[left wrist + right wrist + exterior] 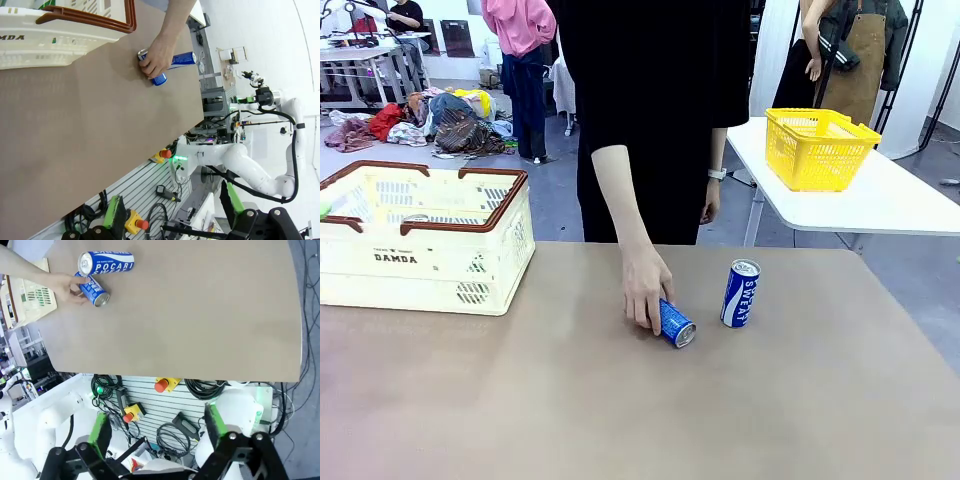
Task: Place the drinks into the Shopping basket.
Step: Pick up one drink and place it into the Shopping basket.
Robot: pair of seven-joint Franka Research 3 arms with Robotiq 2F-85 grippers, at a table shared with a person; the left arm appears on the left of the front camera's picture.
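While the left gripper and the right gripper hang off the robot's edge of the table, each with jaws spread wide and nothing between them, two blue drink cans sit on the brown tabletop. One, the upright can, reads Pocari Sweat. The other, the lying can, is on its side near it, silver end toward the robot. One person's hand rests on the lying can and covers its far end. One cream DAMDA Shopping basket with a brown rim stands at the table's left side, well apart from both cans, with bare tabletop between. What lies inside it I cannot tell. Behind, one yellow mesh basket stands on a white table, and a heap of clothes lies on the floor.
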